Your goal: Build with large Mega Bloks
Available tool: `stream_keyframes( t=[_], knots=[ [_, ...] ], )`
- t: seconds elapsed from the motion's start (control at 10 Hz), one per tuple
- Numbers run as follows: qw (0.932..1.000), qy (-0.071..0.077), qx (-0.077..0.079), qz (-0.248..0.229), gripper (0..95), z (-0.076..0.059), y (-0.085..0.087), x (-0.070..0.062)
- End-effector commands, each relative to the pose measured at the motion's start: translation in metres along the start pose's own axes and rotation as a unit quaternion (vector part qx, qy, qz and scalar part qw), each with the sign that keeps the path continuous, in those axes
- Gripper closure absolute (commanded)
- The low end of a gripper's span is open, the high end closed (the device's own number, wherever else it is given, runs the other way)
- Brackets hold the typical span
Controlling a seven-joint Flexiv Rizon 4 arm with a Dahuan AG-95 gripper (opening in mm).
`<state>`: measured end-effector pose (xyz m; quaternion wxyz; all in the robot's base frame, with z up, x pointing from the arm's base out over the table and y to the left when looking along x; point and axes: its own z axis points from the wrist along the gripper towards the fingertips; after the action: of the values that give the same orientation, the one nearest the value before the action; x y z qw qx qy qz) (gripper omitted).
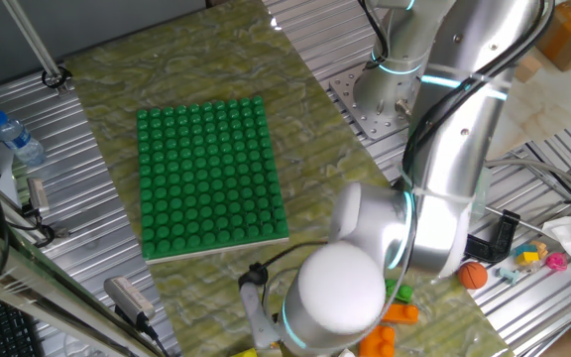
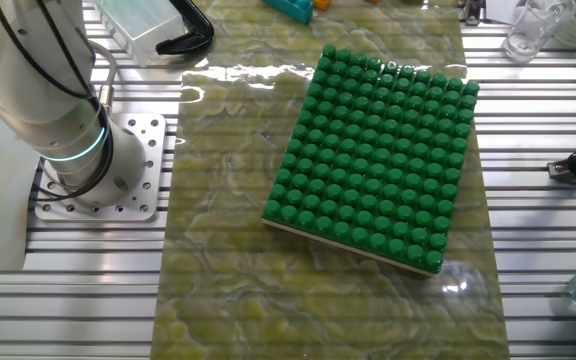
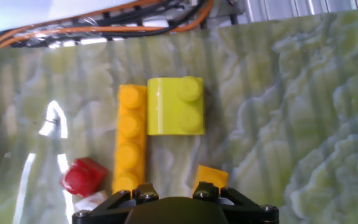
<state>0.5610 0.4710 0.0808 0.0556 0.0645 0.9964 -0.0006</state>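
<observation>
No readable text, labels, brands or numbers in any view. Water bottle has a label band, but it is too small and blurred to read. Bricks below the tool, long yellow brick and yellow-green brick, show plain studs with no legible embossing. Green baseplate and arm casing carry no legible markings.
</observation>
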Motion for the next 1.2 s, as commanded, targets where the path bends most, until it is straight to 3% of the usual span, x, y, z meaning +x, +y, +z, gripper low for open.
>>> stream_keyframes(
  t=[0.1,0.3,0.6,0.9,1.2],
  knots=[
    [0.9999,0.007,0.007,-0.003,57.0,-0.0016,0.0097,-0.0036],
    [0.9996,-0.003,0.015,-0.024,57.0,-0.0016,0.0097,-0.0036],
    [0.9976,0.04,0.02,-0.054,57.0,-0.0016,0.0097,-0.0036],
    [0.9977,0.043,0.017,-0.049,57.0,-0.0016,0.0097,-0.0036],
    [0.9957,0.068,0.012,-0.062,57.0,-0.0016,0.0097,-0.0036]
  ],
)
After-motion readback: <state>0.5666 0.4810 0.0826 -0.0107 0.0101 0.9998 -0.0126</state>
